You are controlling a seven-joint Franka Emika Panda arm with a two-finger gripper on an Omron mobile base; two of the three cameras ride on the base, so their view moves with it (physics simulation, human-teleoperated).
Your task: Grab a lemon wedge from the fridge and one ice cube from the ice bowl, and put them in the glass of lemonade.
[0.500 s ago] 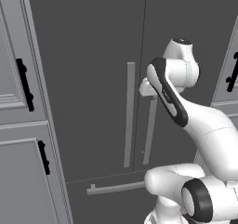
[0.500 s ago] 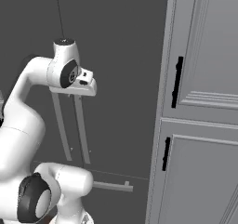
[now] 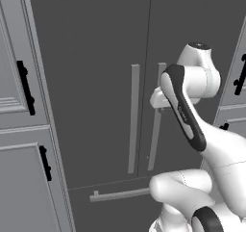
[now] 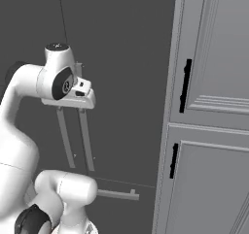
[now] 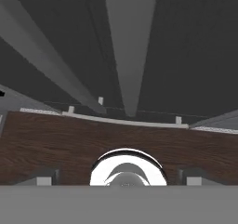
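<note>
The fridge (image 3: pixel 96 82), both doors closed, is faced by the arm. The end effector (image 5: pixel 120 174), jaws spread and empty, is aimed at the right door's vertical handle (image 5: pixel 130 46), presumably so the bar can be straddled and pulled.

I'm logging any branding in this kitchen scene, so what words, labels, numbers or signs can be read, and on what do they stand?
No text can be read.
Arm link: a small pale mark on its dark cover, too small and blurred to read.
Fridge, its bar handles and the cabinets: plain, no lettering.
</note>
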